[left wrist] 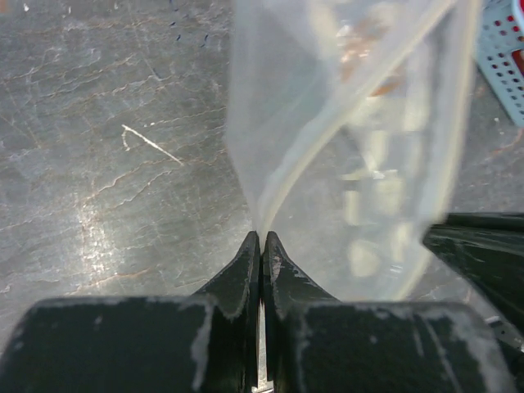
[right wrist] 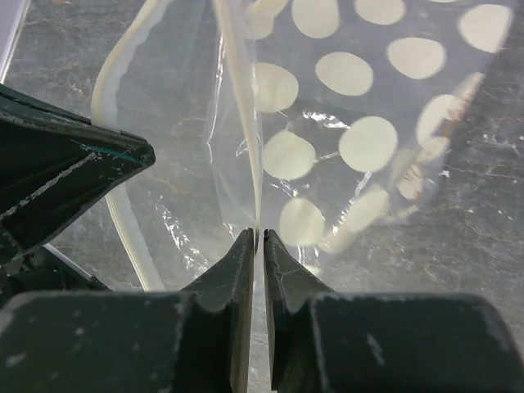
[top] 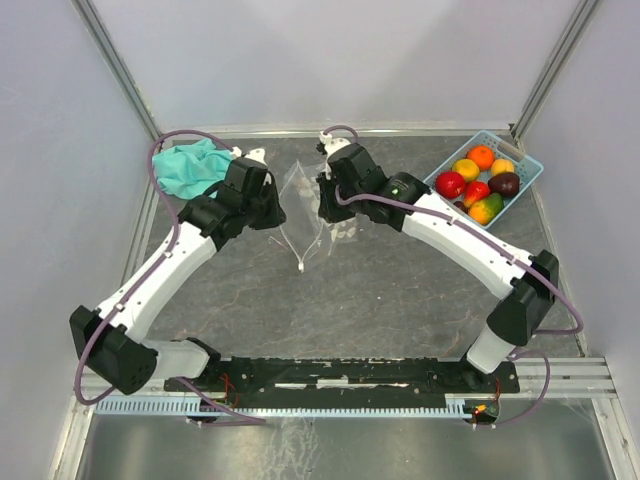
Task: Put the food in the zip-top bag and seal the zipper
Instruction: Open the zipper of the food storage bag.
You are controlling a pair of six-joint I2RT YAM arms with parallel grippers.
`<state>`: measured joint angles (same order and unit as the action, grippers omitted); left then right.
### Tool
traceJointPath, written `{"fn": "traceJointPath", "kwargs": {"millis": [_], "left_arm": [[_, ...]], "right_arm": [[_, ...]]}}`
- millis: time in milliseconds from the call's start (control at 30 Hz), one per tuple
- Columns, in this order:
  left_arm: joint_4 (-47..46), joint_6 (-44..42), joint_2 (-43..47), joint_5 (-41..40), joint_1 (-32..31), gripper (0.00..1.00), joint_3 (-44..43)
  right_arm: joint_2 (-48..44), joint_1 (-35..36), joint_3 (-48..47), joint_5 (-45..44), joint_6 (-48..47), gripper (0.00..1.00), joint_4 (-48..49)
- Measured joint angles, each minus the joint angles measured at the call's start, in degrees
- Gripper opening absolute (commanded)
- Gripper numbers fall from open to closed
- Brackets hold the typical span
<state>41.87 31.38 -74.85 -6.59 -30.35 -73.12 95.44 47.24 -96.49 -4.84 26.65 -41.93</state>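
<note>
The clear zip-top bag (top: 303, 215) with white dots hangs between my two grippers above the table's middle. My left gripper (top: 272, 205) is shut on the bag's left edge; in the left wrist view it (left wrist: 261, 236) pinches the whitish zipper (left wrist: 282, 176). My right gripper (top: 325, 200) is shut on the bag's right edge; in the right wrist view it (right wrist: 259, 233) pinches the zipper (right wrist: 244, 131), with the dotted bag wall (right wrist: 360, 131) beyond. The food (top: 480, 180), several red, orange, yellow, green and maroon toy fruits, lies in the basket at the far right. The bag looks empty.
A light-blue perforated basket (top: 528, 170) holds the fruits at the back right; its corner shows in the left wrist view (left wrist: 503, 57). A teal cloth (top: 190, 165) lies at the back left. Grey walls and a metal frame enclose the table.
</note>
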Motion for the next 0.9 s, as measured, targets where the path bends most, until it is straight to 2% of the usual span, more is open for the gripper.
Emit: {"fn": "traceJointPath", "kwargs": {"millis": [100, 167, 333, 500, 567, 667, 733, 900], "left_arm": [[-1.09, 0.44, 1.31, 1.53, -0.02, 0.03, -0.02], [-1.77, 0.57, 2.12, 2.32, -0.02, 0.03, -0.09], [-1.79, 0.94, 3.21, 2.73, -0.02, 0.03, -0.35], [-1.73, 0.94, 3.72, 2.75, -0.02, 0.03, -0.35], [-1.73, 0.94, 3.89, 2.78, -0.02, 0.03, -0.35], [-1.70, 0.94, 4.26, 2.75, -0.02, 0.03, -0.35], [-1.70, 0.94, 4.37, 2.75, -0.02, 0.03, -0.35], [-1.60, 0.94, 4.57, 2.67, -0.02, 0.03, -0.37]], "right_arm": [[-0.44, 0.00, 2.54, 1.68, 0.24, 0.20, 4.13], [-0.48, 0.00, 4.22, 2.75, 0.59, 0.24, 6.54], [-0.48, 0.00, 8.72, 5.05, 2.47, 0.48, 12.76], [-0.48, 0.00, 11.89, 6.19, 4.63, 0.67, 18.43], [-0.48, 0.00, 12.94, 6.38, 5.33, 0.70, 20.24], [-0.48, -0.44, 14.60, 7.30, 6.97, 0.69, 23.28], [-0.46, -0.87, 15.34, 8.07, 7.69, 0.60, 25.05], [0.33, -1.77, 15.34, 8.76, 8.39, 0.26, 26.23]]}}
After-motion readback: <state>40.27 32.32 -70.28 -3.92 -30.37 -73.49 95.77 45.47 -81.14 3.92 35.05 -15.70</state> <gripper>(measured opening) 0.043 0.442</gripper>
